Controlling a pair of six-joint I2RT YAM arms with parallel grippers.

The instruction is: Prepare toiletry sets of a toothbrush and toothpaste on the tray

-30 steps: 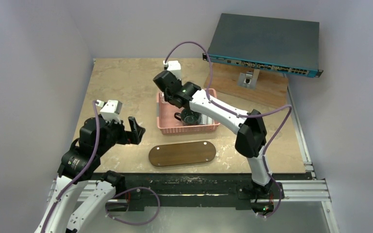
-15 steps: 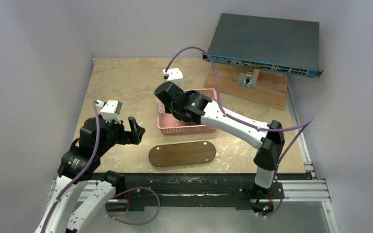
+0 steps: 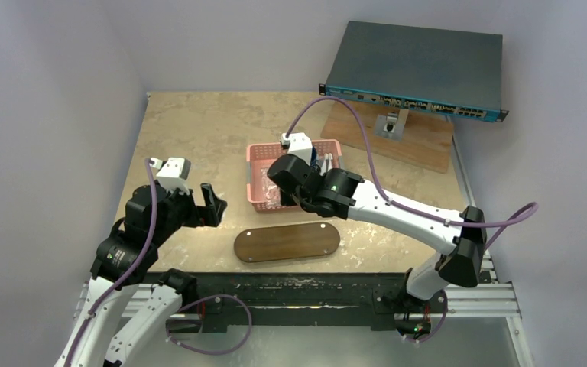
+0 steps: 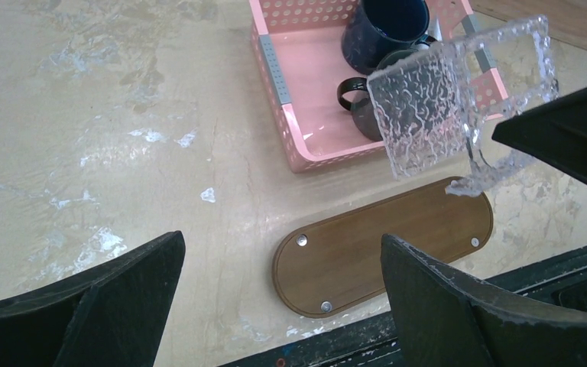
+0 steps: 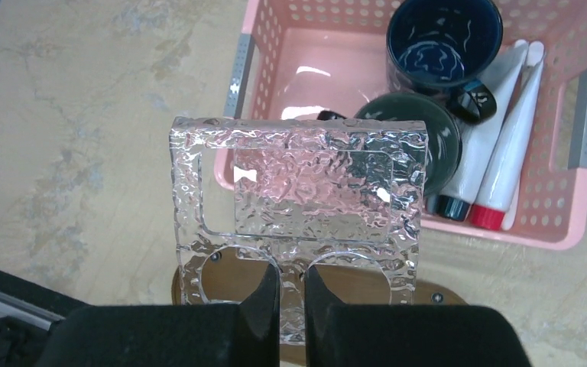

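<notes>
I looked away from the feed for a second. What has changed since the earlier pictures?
The right claw, shut on a clear textured plastic holder, has drawn back from the far side of the pink basket toward the tray. Its elbow has swung out to the right and lower. The left claw stayed open and still. The basket and tray did not move.

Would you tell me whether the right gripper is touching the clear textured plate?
Touching. The right wrist view shows the right gripper closed on the lower edge of the clear textured plate.
</notes>
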